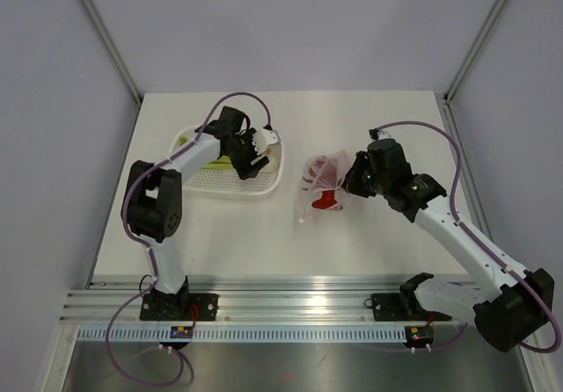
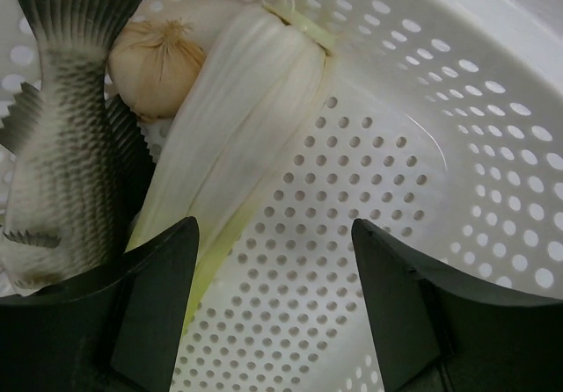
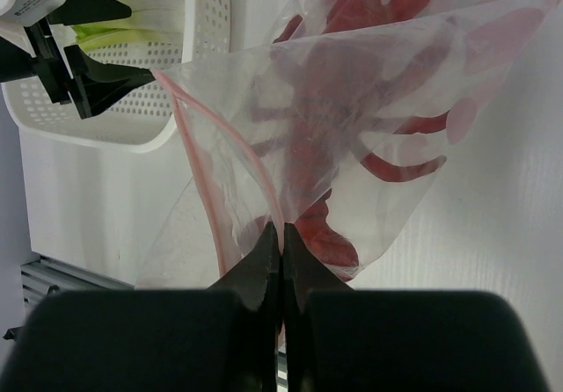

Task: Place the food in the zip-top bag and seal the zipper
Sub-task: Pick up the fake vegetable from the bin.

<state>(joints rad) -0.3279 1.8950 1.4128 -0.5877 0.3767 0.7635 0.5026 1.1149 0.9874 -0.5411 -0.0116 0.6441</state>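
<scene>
The right claw (image 3: 281, 234) is shut tight, pinching the bag (image 3: 229, 128) at its pink zipper (image 3: 204, 190). The red lobster (image 3: 352, 23) shows through the plastic, and the bag is on the table (image 1: 369, 251), a bit to the right of the white basket (image 2: 493, 102). The left claw (image 2: 274, 234) is wide open and holds nothing; it hangs low in the basket, with the pale leafy veg (image 2: 229, 119) just by one finger, then the fish (image 2: 62, 146) and a round peach piece (image 2: 154, 62) further out.

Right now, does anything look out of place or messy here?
Nothing is spilled or broken. Only the bag looks askew: the right gripper pinches its edge, so it sits crumpled and open, with the lobster showing through it.
</scene>
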